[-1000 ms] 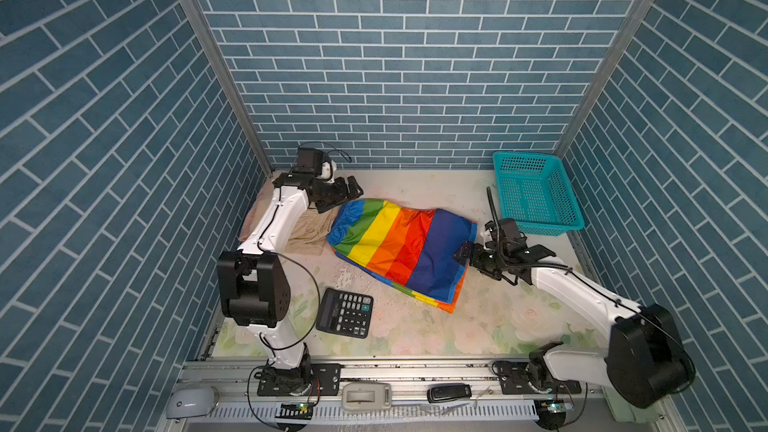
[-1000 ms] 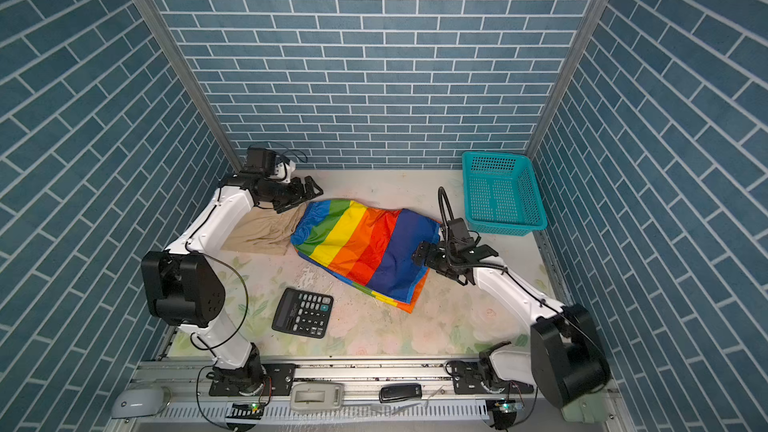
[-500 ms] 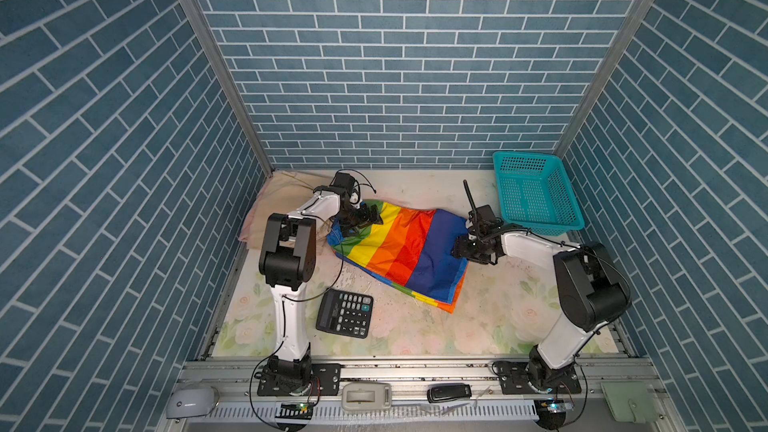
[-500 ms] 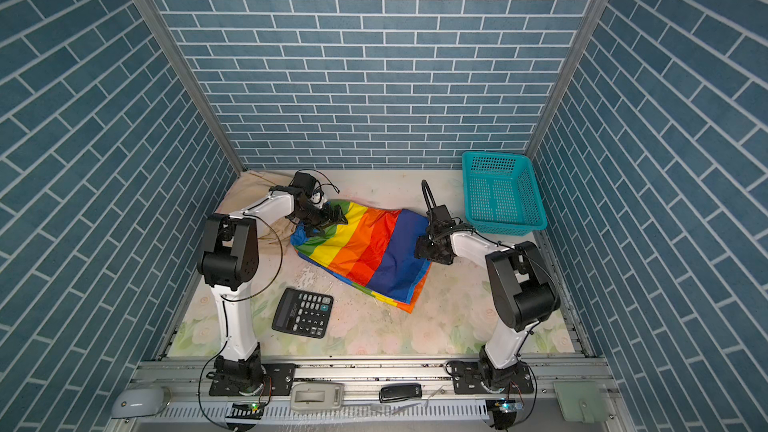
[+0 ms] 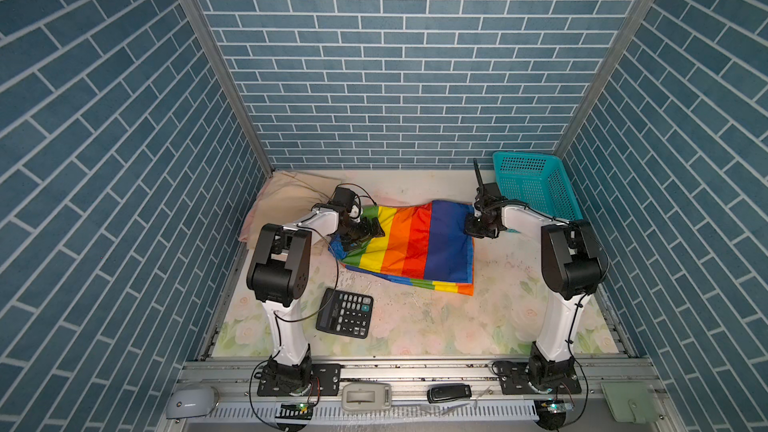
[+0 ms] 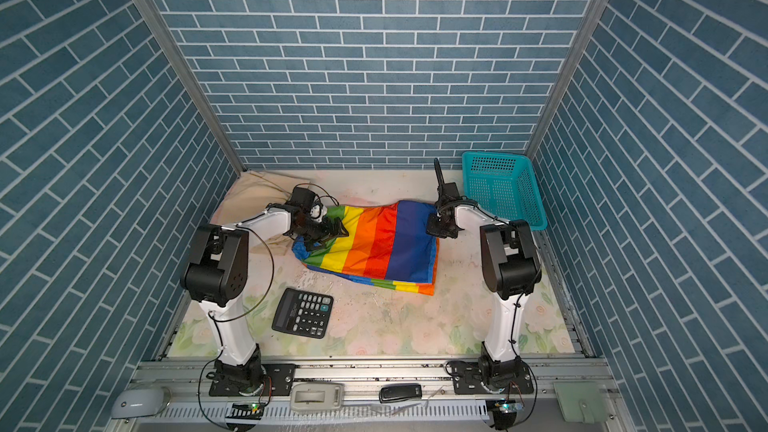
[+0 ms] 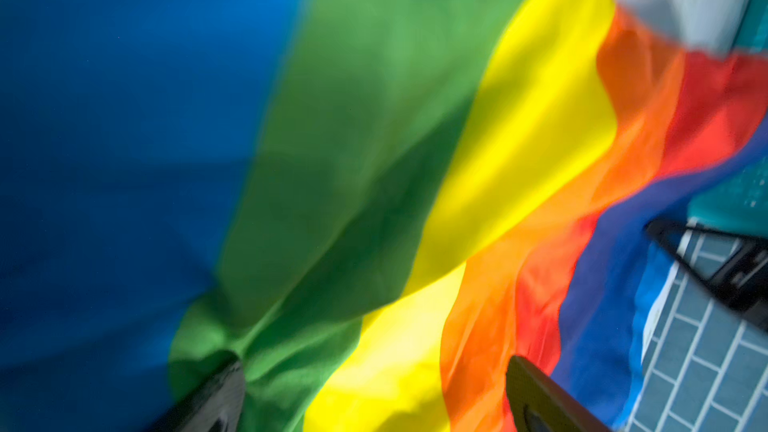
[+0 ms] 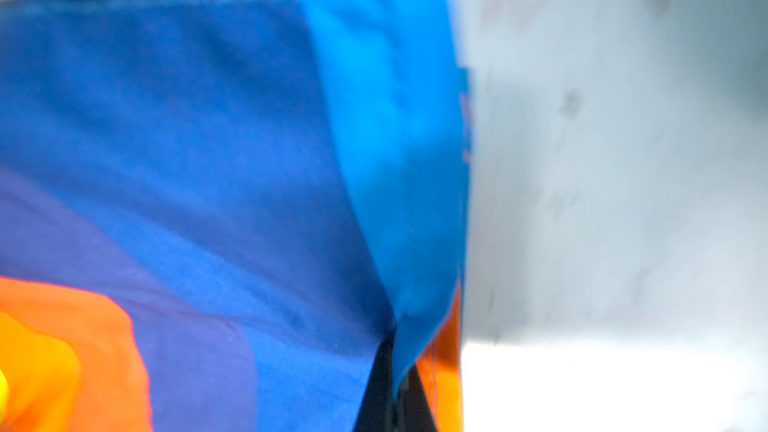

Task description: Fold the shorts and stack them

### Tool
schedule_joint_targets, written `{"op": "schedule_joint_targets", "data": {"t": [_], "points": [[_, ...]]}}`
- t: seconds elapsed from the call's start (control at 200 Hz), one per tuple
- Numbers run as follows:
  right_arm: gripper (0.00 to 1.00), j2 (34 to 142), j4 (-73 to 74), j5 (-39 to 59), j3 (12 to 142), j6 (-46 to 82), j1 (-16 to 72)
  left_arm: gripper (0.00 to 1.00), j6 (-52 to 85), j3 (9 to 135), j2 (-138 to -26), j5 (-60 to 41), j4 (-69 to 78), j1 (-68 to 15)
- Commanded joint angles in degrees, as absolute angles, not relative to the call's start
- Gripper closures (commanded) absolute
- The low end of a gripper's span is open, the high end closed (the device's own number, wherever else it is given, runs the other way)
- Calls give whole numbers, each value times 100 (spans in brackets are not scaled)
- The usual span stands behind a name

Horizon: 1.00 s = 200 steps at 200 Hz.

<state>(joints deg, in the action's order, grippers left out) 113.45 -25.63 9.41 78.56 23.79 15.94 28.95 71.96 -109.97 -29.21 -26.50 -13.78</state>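
**Desk:** Where are the rainbow-striped shorts (image 5: 409, 243) from your end?

**Operator:** I see them spread mid-table in both top views. The stripes run green, yellow, orange and red, then a broad blue band on the right. A second layer peeks out along the near edge.

**Desk:** And your right gripper (image 5: 478, 229)?

**Operator:** I have it at the far right corner of that cloth, just beside the teal mesh basket (image 5: 536, 184). In my right wrist view the dark fingertips (image 8: 376, 392) are closed tight, with the bright blue hem pinched between them.

**Desk:** Left side?

**Operator:** My left gripper (image 5: 365, 231) sits over the far left end of the same shorts, on the green and yellow stripes. Its jaws are spread wide and clamp nothing. In the left wrist view one of the fingers (image 7: 216, 396) is down on the green, where the cloth puckers around it. The other is over the orange. I can't tell how hard either presses.

**Desk:** The other pairs?

**Operator:** The beige shorts (image 5: 297, 187) lie in the far left corner behind my left arm. The salmon-pink shorts (image 5: 250, 224) show only as an edge beneath them. A black calculator (image 5: 345, 312) lies nearer the front, apart from the rainbow cloth.
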Motion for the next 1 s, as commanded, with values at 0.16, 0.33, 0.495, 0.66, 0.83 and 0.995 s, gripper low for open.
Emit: {"op": "schedule_joint_targets", "data": {"t": [0.16, 0.33, 0.495, 0.66, 0.83, 0.995], "points": [[70, 10884, -3047, 1043, 8020, 1898, 1600, 0, 1884, 8332, -10113, -1624, -4612, -1380], [32, 10143, -3070, 1111, 7749, 1873, 1732, 0, 1547, 8267, -9983, -1562, -4971, -708], [1, 9705, -3130, 1158, 7577, 1881, 1887, 0, 1336, 7974, -10249, -1254, -5018, -527], [1, 9470, -3100, 1326, 7416, 1906, 1960, 0, 1475, 7708, -10608, -1460, -4683, -536], [1, 9311, -2932, 1482, 7102, 1977, 1969, 4, 1591, 7673, -10927, -1674, -4470, -605], [1, 9186, -2656, 1697, 6798, 2125, 1969, 5, 1636, 7689, -11241, -1676, -4426, -689]]}}
